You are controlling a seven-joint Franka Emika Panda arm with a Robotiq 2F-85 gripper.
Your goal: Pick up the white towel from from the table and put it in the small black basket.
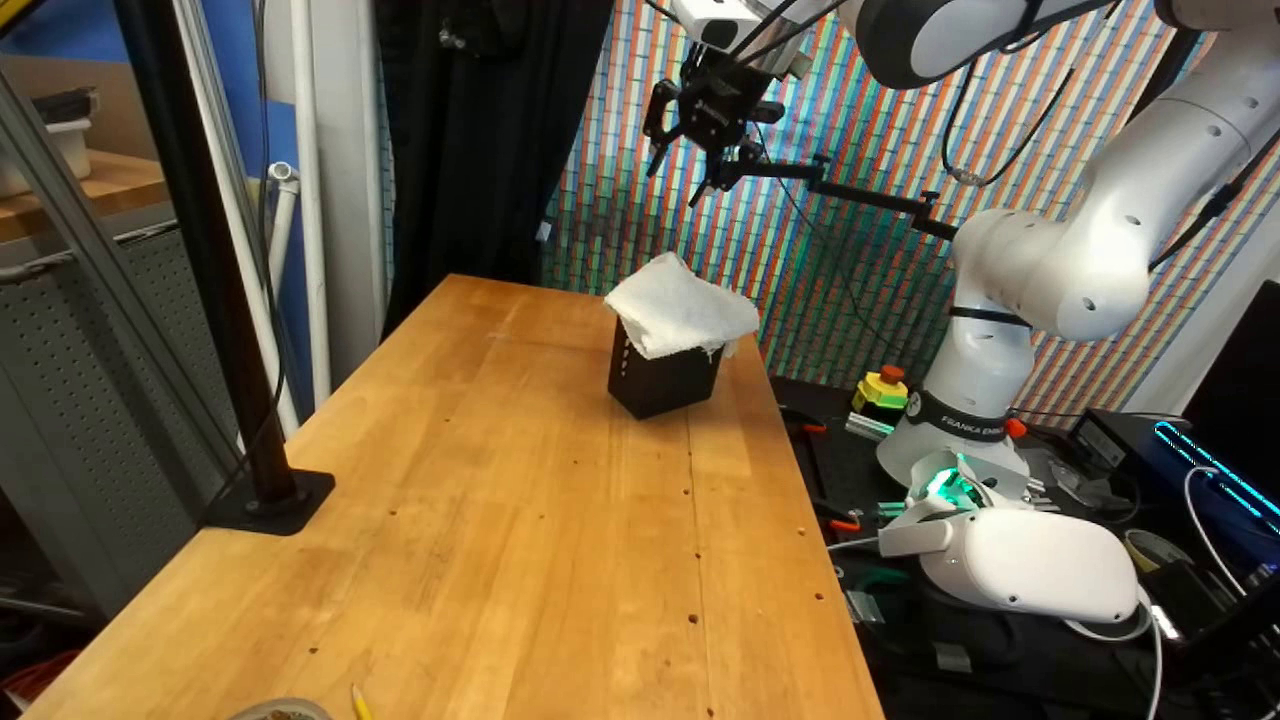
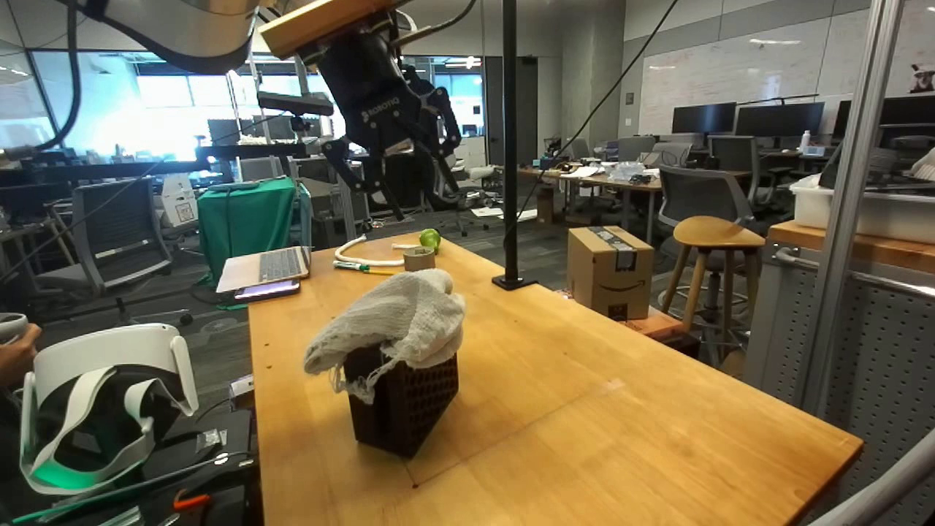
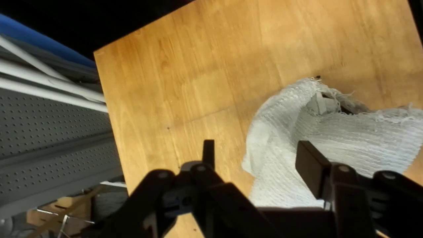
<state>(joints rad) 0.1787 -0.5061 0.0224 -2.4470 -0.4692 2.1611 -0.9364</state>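
The white towel [image 1: 680,305] [image 2: 402,321] lies draped over the top of the small black basket [image 1: 665,382] [image 2: 402,409], its edges hanging past the rim in both exterior views. Seen from the wrist, the towel [image 3: 277,158] covers nearly all of the basket, with only small dark bits showing through a gap. The basket stands upright on the wooden table [image 1: 500,490] [image 2: 584,424]. My gripper [image 1: 676,182] [image 2: 421,210] [image 3: 256,144] hangs in the air well above the towel, apart from it. Its fingers are spread and hold nothing.
A black post [image 1: 268,490] [image 2: 510,168] rises from the table's side. At the table's far end lie a laptop [image 2: 270,267], a phone [image 2: 269,290], a tape roll [image 2: 419,258], a green object [image 2: 430,239] and a white cord [image 2: 350,256]. A headset [image 1: 1045,565] rests beside the table.
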